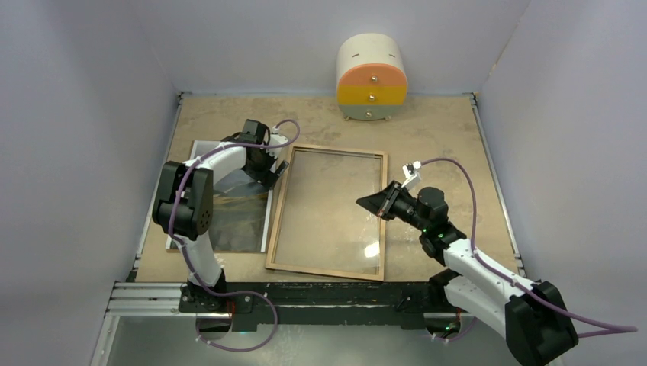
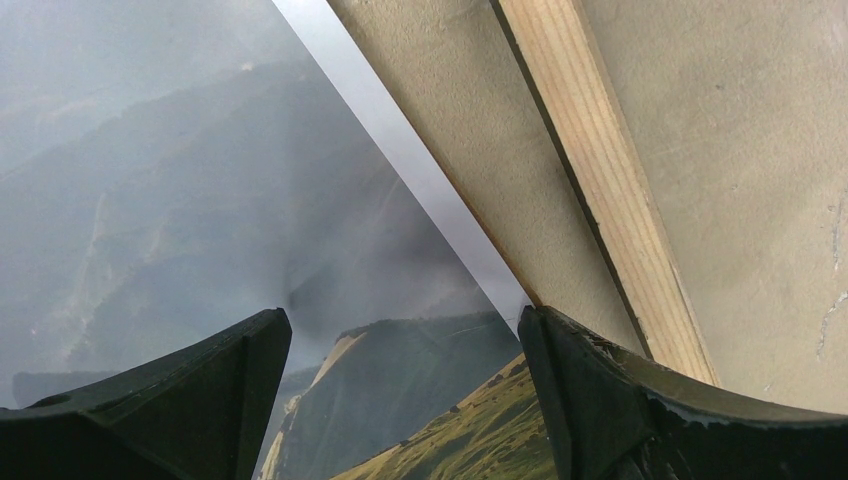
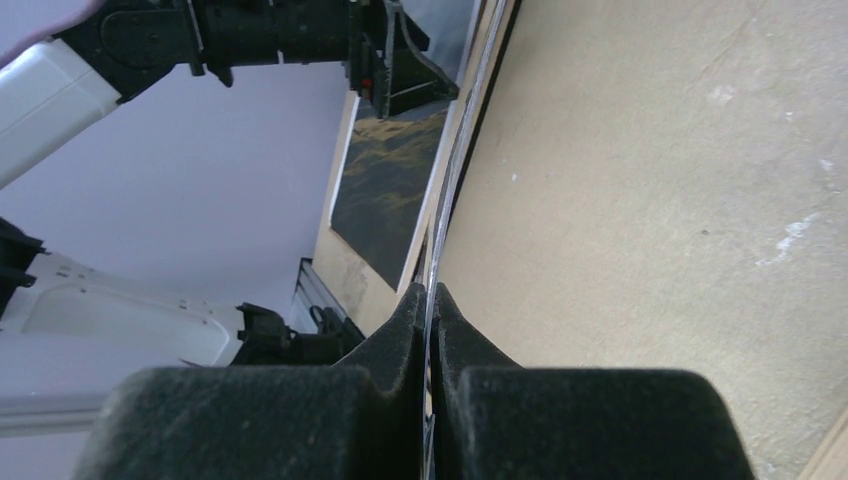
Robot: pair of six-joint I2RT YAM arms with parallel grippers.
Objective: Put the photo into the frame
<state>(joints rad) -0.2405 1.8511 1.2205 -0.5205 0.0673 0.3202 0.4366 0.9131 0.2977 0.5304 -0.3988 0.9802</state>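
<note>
**Item 1: the photo** [image 1: 229, 221]. It lies flat on the table [image 1: 442, 137], at the left, with the dark landscape side up. Its white right border runs just beside the frame's left rail, and a strip of bare table shows between them. It is not in the frame and nothing grips it.

**Item 2: my left claw** [image 1: 273, 174]. It is spread wide and hovers over the photo's right edge, near the far corner. My left wrist view shows one finger over the print and the other over its border and the table strip. Nothing is caught between them, and I cannot tell whether the tips touch the paper.

**Item 3: the frame** [image 1: 278, 206]. It sits at the middle of the table, light wood side up, so its back faces me. The opening holds no print. A clear pane [image 1: 328, 213] covers it, and the table shows through the glare.

**Item 4: my right claw** [image 1: 365, 202]. It sits at the frame's right rail, about halfway along. The fingers are pressed together on a thin clear edge that runs straight out between the tips, which I take to be the pane's edge [image 3: 455, 170]. I cannot tell whether that side is lifted off the table.

**Status.**
- Done: the frame is laid back-up and open, the photo is beside it, and both claws are in position.
- Left: grip the photo, carry it right, turn it picture-down, seat it inside the rails and let go.
- Judgement: early, with the main step not yet begun.
</note>
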